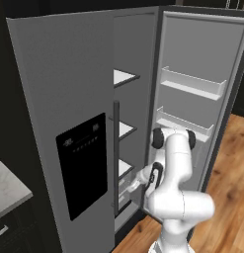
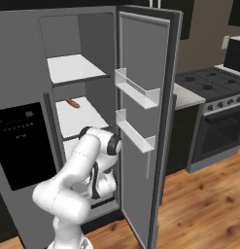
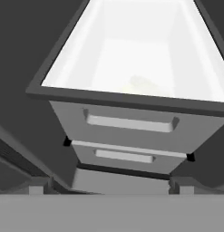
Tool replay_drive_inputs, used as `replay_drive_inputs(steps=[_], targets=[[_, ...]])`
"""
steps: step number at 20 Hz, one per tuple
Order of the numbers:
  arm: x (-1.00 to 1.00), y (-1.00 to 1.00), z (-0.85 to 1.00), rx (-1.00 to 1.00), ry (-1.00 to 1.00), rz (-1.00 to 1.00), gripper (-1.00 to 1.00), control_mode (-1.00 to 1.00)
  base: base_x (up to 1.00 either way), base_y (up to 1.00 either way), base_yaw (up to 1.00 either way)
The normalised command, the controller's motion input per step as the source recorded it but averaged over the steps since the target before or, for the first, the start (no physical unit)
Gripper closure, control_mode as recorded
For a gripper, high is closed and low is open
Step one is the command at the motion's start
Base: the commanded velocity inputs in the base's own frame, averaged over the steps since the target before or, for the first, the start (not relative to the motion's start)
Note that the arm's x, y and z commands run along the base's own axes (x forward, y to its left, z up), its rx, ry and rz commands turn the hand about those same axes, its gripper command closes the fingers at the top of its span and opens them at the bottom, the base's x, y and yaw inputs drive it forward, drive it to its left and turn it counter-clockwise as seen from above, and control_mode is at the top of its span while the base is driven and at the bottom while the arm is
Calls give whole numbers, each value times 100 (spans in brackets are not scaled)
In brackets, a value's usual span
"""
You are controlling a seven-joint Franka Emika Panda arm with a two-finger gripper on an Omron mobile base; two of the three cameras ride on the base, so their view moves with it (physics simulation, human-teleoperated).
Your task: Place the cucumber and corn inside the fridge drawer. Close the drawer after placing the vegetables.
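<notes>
Your arm (image 1: 175, 178) reaches low into the open right-hand compartment of the fridge (image 1: 69, 123), its white links folded in front of the lowest fittings; the same pose appears from the other side in the right base view (image 2: 87, 170). Your hand (image 3: 111, 188) stands wide open and has hold of nothing, with one light grey fingertip (image 3: 41, 186) at each lower side of the hand view. Directly ahead of it, two light grey drawer fronts are stacked, each with a recessed bar handle: the upper drawer (image 3: 131, 120) is shut, with its white interior in view through the clear shelf above, and the lower drawer (image 3: 127, 156) sits just beneath it. A faint pale yellow-green patch (image 3: 143, 84) lies on the floor of the upper drawer near its front wall; it is too washed out to identify as corn or cucumber. On the middle shelf (image 2: 80, 119), toward its far left, lies a small orange-brown oblong item (image 2: 72, 103), too small to name. The fridge door (image 2: 143, 121) stands swung open to your right, carrying two white door bins (image 2: 136, 90). Beyond it, a stove (image 2: 214, 116) stands on the wooden floor (image 2: 204, 204).
</notes>
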Motion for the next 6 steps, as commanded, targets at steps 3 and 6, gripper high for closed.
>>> replay_drive_inputs(steps=[3, 6], targets=[[-100, -2, 53, 4, -10, -2, -100, -100, 0, 0, 0], [-100, -10, 70, 2, -10, -3, -100, -100, 0, 0, 0]])
